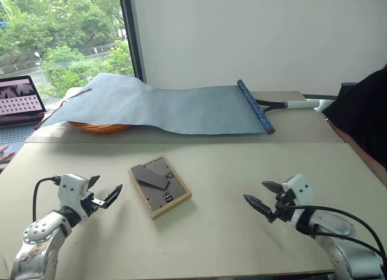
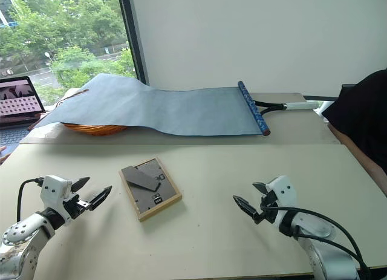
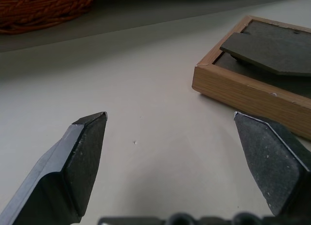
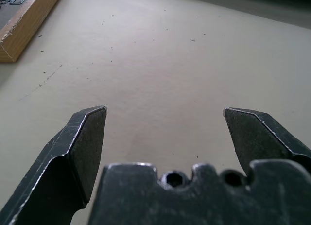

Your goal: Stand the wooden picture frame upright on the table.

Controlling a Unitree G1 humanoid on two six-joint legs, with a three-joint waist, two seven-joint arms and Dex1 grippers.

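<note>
The wooden picture frame (image 1: pixel 159 186) lies flat on the beige table (image 1: pixel 230 171), face down, its dark grey back and stand flap up. My left gripper (image 1: pixel 104 192) hovers open to the left of the frame, a short gap away, nothing between its fingers. In the left wrist view the frame's light-wood edge (image 3: pixel 243 91) shows just beyond the open fingertips (image 3: pixel 90 132). My right gripper (image 1: pixel 261 196) is open over bare table to the right of the frame, farther from it. A corner of the frame (image 4: pixel 24 28) shows in the right wrist view.
A blue-grey sheet (image 1: pixel 169 107) with a dark rolled end (image 1: pixel 255 106) drapes over an orange woven basket (image 1: pixel 100 127) at the back. A laptop (image 1: pixel 18 104) stands at far left. A person in black (image 1: pixel 363 117) sits at the right edge.
</note>
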